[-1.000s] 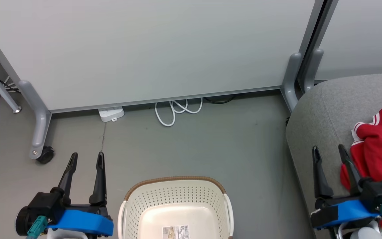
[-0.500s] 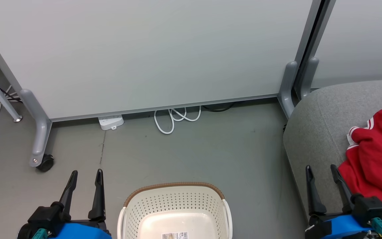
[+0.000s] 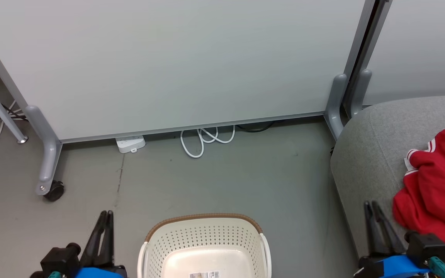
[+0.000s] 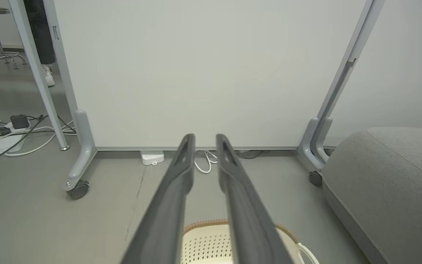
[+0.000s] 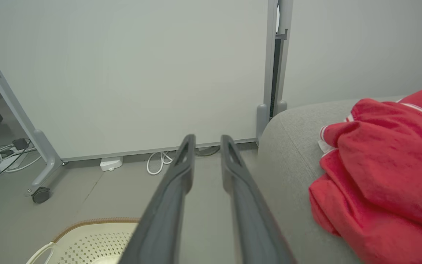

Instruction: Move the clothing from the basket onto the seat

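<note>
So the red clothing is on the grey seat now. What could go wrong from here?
1. The clothing lies bunched not far from the seat's rounded edge, so it might slip off.
2. The right hand, shut, sits close beside the clothing; swinging that way could snag and drag the fabric.
3. A white cable loops on the floor ahead; driving forward might catch it.

The sticker (image 3: pixel 204 275) on the basket (image 3: pixel 203 217) floor bears print too small to read.
</note>
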Available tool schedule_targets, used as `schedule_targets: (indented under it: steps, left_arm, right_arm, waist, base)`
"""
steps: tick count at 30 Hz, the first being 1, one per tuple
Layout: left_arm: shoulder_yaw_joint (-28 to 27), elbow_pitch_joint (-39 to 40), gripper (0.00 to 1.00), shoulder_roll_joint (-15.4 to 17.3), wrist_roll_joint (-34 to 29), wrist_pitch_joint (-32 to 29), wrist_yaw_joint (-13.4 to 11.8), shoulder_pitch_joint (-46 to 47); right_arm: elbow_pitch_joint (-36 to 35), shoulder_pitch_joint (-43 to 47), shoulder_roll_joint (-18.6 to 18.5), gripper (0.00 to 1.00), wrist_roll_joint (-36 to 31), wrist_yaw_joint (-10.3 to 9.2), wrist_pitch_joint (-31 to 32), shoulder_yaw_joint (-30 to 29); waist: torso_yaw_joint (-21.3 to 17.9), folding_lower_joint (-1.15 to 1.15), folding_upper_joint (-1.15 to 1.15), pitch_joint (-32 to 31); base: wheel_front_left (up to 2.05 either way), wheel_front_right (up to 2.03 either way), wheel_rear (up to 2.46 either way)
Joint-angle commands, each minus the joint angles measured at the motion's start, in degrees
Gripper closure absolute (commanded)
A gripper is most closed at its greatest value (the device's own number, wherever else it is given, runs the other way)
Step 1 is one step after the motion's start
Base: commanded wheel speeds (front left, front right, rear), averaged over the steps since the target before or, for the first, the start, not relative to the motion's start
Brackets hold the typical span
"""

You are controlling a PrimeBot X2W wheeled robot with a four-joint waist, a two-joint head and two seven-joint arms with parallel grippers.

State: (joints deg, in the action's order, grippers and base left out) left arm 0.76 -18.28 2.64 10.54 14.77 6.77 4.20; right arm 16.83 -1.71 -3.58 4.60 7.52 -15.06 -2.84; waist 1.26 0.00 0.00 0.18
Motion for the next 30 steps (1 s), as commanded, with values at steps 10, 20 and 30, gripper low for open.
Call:
schedule_targets:
  steps: [10, 20, 30]
  left_arm:
    - [-1.52, 0.31, 1.0, 0.09, 11.21, -3.3, 0.1, 0.92]
    - [-2.1, 1.16, 1.0, 0.13, 21.15, -5.6, 0.2, 0.96]
    - [-2.84, 1.67, 1.0, 0.17, 29.98, -7.81, 0.31, 1.23]
  right_arm:
    - [-0.13, -1.21, 0.1, 1.0, 12.03, 0.0, 3.44, -1.05]
    - [-0.83, -1.54, 0.18, 1.0, 22.69, -0.01, 5.71, -1.15]
    - [-1.18, -2.12, 0.26, 1.0, 32.19, -0.01, 7.99, -1.47]
  waist:
    - [-0.1, 0.0, 0.0, -0.02]
    - [-0.2, 0.0, 0.0, -0.03]
    - [-0.3, 0.0, 0.0, -0.04]
  base:
    - [0.0, 0.0, 0.0]
    - [0.0, 0.0, 0.0]
    - [0.0, 0.0, 0.0]
